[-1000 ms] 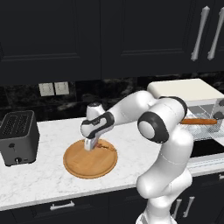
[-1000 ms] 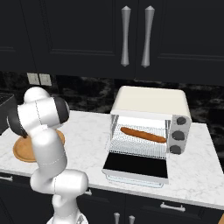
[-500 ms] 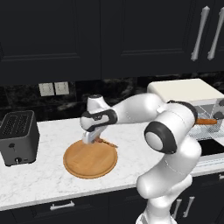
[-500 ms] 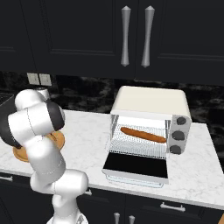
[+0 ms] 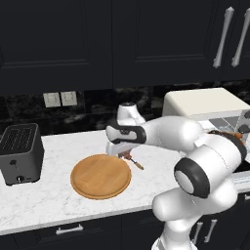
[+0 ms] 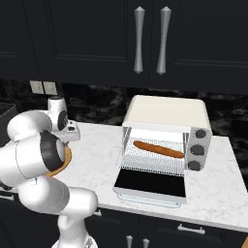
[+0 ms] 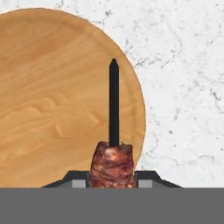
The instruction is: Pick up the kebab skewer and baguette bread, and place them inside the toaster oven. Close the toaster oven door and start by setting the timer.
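- Jaws of the gripper [image 7: 112, 180] are clamped on the kebab skewer [image 7: 113, 144], pressing the meat chunks from both sides in the hand view, with the dark stick pointing away from the hand.
- From the left base view, the gripper [image 5: 122, 152] hangs just above the bench [image 5: 53, 200], beside the far right edge of the round wooden board [image 5: 100, 176]; the kebab skewer [image 5: 133, 161] pokes out below it, clear of the board.
- Seen from the hand, the stick's tip lies over the wooden board [image 7: 57, 100], with white marbled bench [image 7: 183, 87] to one side.
- At the right end of the bench stands the toaster oven [image 6: 167, 135], its toaster oven door [image 6: 151, 186] folded down flat.
- On the wire rack inside lies the baguette bread [image 6: 159, 149].
- A dark slot toaster [image 5: 20, 152] sits at the bench's left end, well apart from the board.
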Tool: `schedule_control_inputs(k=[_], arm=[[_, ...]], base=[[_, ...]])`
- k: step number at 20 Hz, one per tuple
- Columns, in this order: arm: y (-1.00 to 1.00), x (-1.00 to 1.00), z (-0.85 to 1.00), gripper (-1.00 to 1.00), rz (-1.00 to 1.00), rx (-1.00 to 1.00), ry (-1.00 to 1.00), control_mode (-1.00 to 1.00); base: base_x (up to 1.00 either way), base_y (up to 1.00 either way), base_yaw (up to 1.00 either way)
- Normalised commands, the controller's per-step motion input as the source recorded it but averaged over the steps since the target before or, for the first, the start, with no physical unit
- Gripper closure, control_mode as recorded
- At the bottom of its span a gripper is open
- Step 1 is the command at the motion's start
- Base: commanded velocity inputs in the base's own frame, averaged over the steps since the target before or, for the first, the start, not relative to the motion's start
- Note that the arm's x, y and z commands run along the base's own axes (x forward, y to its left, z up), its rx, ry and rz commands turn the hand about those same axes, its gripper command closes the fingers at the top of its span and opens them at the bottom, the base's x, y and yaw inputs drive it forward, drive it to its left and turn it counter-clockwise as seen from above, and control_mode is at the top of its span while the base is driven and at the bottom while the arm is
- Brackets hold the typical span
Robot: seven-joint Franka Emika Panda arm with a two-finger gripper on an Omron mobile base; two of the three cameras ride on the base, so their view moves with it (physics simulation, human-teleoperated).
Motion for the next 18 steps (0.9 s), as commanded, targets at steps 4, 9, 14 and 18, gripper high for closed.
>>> schedule_control_inputs(k=[4,9,14,18], arm=[[-0.34,-0.34,0.16,1.00,-0.57,0.00,0.00,-1.00],[-0.23,-0.26,0.05,1.00,-0.64,0.00,0.00,-1.00],[-0.29,-0.09,0.33,1.00,-0.61,0.00,0.00,-1.00],[-0.04,-0.14,0.46,1.00,-0.48,0.02,0.00,-1.00]], base=[[0.00,0.00,0.00],[0.00,0.00,0.00],[0.00,0.00,0.00],[0.00,0.00,0.00]])
